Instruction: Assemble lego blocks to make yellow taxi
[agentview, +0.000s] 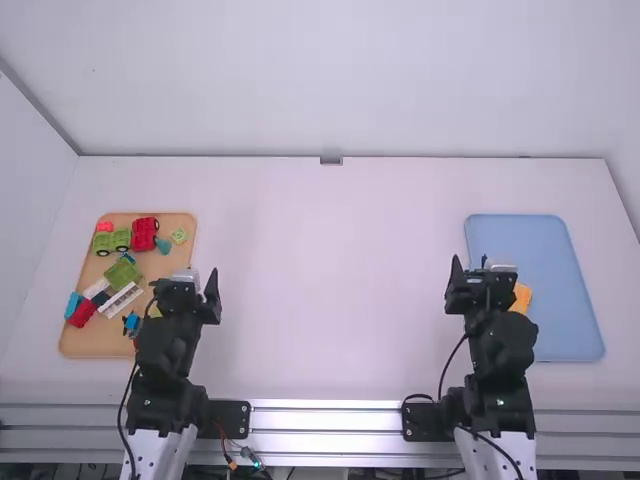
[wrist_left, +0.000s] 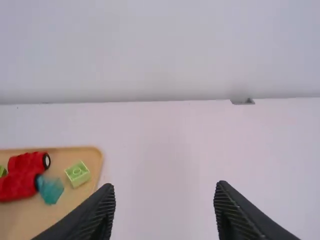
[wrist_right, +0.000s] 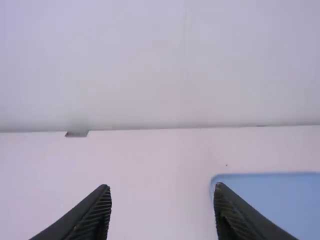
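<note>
A yellow block (agentview: 523, 297) is lying toward the left edge of a blue tray (agentview: 555, 250), the right arm (agentview: 500, 345) partly covering it. The right gripper (wrist_right: 161, 187) and left gripper (wrist_left: 164, 186) are gaping empty; an off-centre descent could be tipping the block.

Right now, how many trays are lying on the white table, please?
2. The tan tray, under toy blocks, is at the left of the table; the blue tray is at its right. Both are partly covered.
</note>
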